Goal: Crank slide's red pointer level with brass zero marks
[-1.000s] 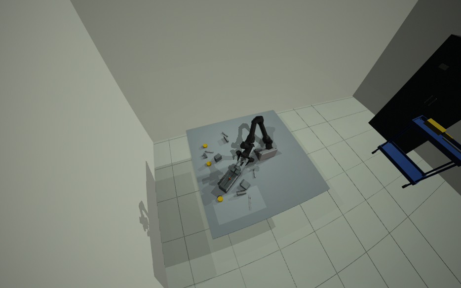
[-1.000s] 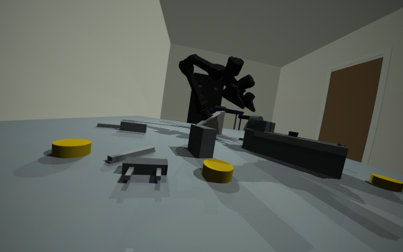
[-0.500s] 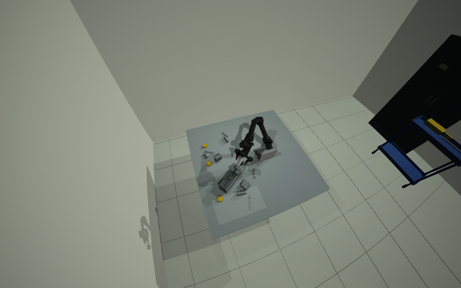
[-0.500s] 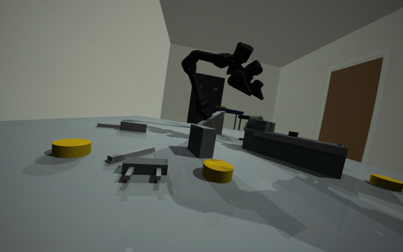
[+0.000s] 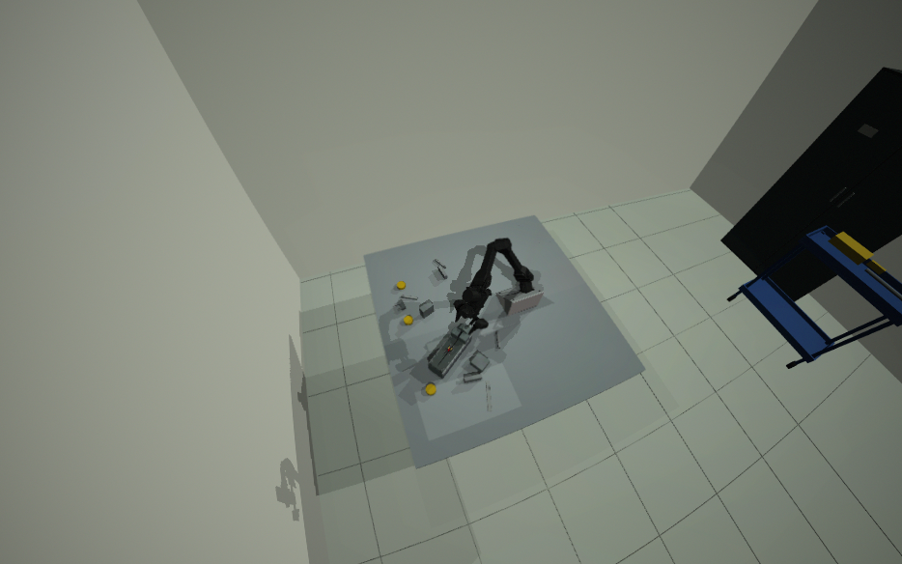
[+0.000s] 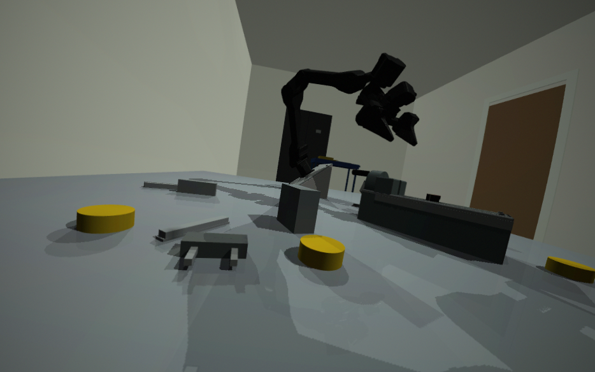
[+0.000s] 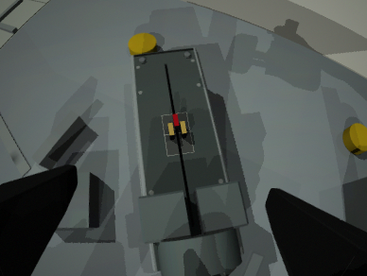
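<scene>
The machine (image 5: 439,364) (image 6: 434,228) (image 7: 163,175) is a long dark grey box with a slotted top and a round drum (image 6: 378,180) (image 7: 200,250) at its near end. Its black crank handle (image 6: 360,172) sticks out behind the drum in the exterior view; the wrist view does not show it. In the wrist view the red pointer (image 7: 176,120) appears slightly toward the far end from the centres of the two brass marks (image 7: 171,129), partly overlapping their span; exact level is hard to judge at this angle. My gripper (image 5: 469,322) (image 6: 402,141) (image 7: 175,188) is open and empty, raised above the machine, clear of the handle.
Yellow discs (image 5: 431,389) (image 6: 321,251) (image 7: 142,43) lie around the machine. A grey block (image 5: 478,360) (image 7: 73,203) stands beside it, and another grey block (image 5: 426,308) (image 6: 298,208) stands on its other side. A bracket (image 6: 214,245) and thin bars lie on the table (image 5: 572,358).
</scene>
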Tool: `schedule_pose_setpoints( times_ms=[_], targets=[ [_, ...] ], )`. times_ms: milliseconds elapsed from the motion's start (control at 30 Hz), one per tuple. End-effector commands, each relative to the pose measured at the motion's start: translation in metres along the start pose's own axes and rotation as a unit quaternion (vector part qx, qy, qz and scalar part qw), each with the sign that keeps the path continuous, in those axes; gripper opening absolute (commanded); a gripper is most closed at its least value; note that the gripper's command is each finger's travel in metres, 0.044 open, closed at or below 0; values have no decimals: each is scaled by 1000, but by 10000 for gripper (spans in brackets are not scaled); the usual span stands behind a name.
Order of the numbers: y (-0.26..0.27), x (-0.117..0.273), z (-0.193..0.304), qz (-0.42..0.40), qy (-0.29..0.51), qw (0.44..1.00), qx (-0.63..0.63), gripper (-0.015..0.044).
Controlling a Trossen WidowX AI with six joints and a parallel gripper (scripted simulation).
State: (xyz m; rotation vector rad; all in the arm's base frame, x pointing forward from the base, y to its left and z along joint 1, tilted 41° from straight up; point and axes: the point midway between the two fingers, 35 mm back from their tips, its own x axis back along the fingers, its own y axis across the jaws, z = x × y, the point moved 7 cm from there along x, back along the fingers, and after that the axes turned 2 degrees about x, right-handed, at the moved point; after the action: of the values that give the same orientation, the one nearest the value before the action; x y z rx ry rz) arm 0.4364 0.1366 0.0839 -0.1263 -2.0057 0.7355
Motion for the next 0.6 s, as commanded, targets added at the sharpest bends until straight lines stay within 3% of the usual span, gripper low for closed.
schedule_pose_setpoints(
  times_ms=[0,200,567],
  targets=[
    [7,-10,-11,13,5,1000,-24,440],
    [15,-22,-20,26,9,998,-48,440],
    [12,-61,9,29,9,998,-51,440]
  ],
)
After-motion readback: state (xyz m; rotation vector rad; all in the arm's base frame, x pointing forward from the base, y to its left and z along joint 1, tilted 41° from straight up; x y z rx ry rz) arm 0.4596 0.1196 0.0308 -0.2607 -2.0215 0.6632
